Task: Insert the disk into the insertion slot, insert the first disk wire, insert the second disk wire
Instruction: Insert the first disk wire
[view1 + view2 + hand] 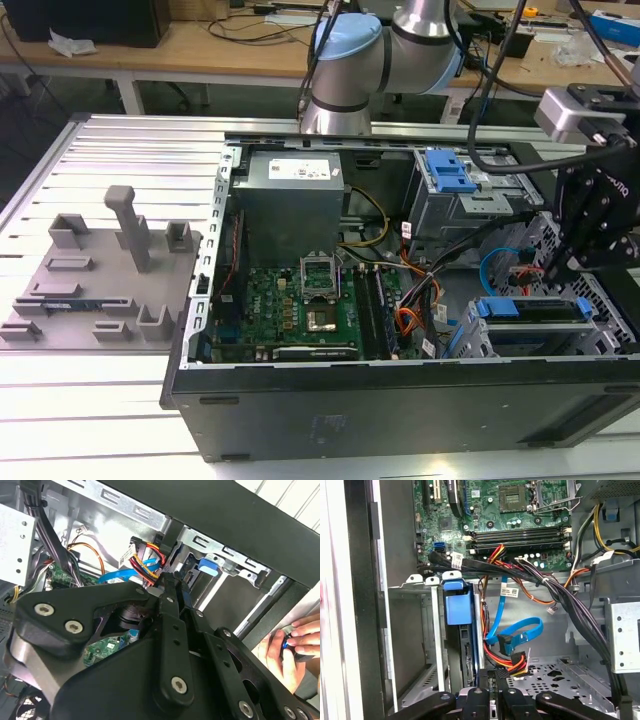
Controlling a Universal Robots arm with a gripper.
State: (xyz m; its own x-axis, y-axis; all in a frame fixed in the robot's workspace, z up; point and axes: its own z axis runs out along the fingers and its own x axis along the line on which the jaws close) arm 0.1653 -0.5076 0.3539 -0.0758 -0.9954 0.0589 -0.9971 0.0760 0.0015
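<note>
Now, your gripper (495,684) looks pinched on the plug of the first wire (517,659), beside the disk (456,650). Likely limp leads, stiff plug: hold the plug.

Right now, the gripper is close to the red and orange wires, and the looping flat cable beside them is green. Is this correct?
Not fully: the flat cable is light blue, not green, as the first wrist view shows. The gripper is indeed close to the red and orange wires.
</note>
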